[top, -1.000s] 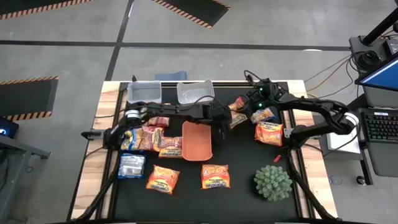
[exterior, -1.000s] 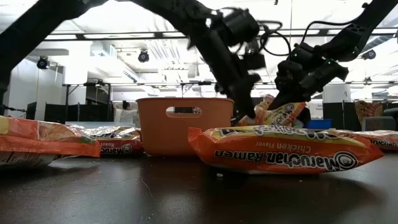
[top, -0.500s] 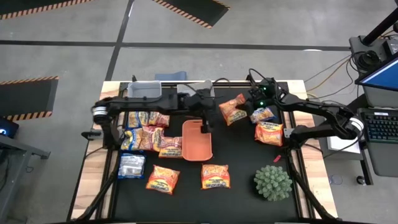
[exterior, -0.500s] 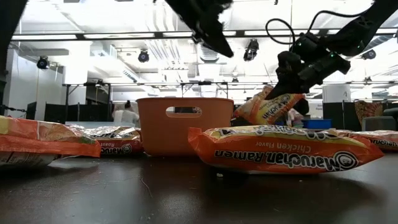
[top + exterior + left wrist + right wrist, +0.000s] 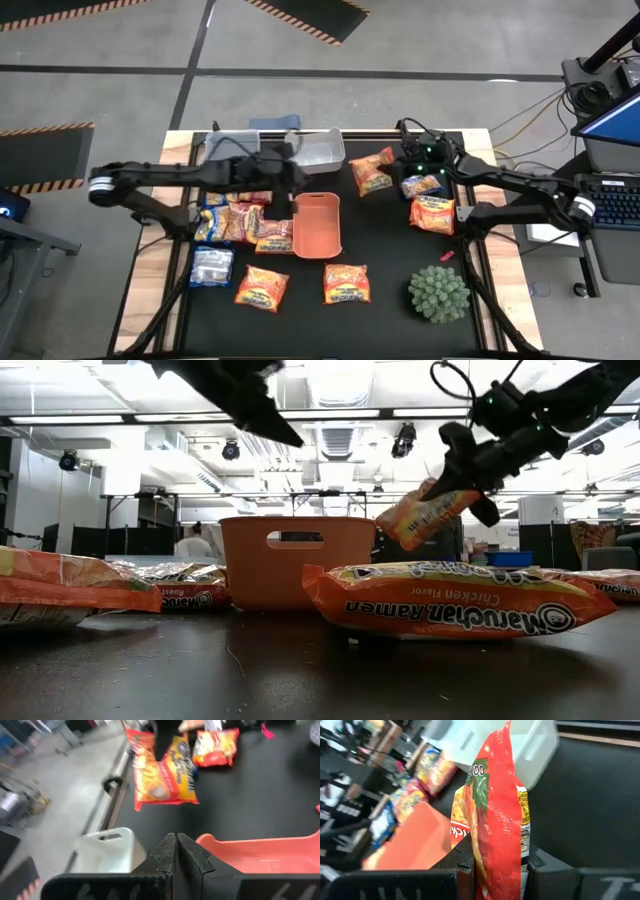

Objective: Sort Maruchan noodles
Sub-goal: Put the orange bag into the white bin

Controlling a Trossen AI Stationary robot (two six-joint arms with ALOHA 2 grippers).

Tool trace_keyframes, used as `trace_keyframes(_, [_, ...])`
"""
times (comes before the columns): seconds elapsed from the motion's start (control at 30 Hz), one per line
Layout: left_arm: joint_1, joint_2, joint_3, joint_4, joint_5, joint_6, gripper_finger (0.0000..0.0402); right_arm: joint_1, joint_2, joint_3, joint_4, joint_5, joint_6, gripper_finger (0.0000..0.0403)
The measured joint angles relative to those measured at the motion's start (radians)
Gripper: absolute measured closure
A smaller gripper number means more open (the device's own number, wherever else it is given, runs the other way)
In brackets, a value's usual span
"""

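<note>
1. This looks like a robotics lab or test hall rather than a home or shop.
2. The high view shows a bare grey concrete floor with black-and-orange hazard-striped mats laid on it.
3. A laptop and a keyboard sit beside the table, with loose cables on the floor.
4. The low view shows an open ceiling with strip lights, hung lamps and metal racking; what the racking holds is hard to make out.

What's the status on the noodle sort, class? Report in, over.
Right gripper shut on an orange noodle packet, held clear above the table. Left gripper shut, empty, beside the orange tray. Nothing seen in the way.
</note>
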Motion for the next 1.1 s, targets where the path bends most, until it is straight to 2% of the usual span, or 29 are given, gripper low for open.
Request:
trace_keyframes(0.27, [0.069, -0.181, -0.166, 0.11, 0.0, 0.123, 0.0402, 0.008, 0.059, 0.18, -0.027, 0.019, 0.151, 0.0342])
trace_keyframes(0.57, [0.108, -0.278, -0.303, 0.196, 0.001, 0.117, 0.0402, 0.006, 0.273, 0.563, -0.276, 0.023, 0.164, 0.0342])
trace_keyframes(0.83, [0.108, -0.342, -0.34, 0.196, -0.001, 0.082, 0.0402, 0.005, 0.486, 0.887, -0.508, 0.026, 0.137, 0.0342])
trace_keyframes(1.1, [0.108, -0.379, -0.381, 0.188, -0.001, 0.062, 0.0402, 0.003, 0.674, 1.067, -0.637, 0.027, 0.147, 0.0342])
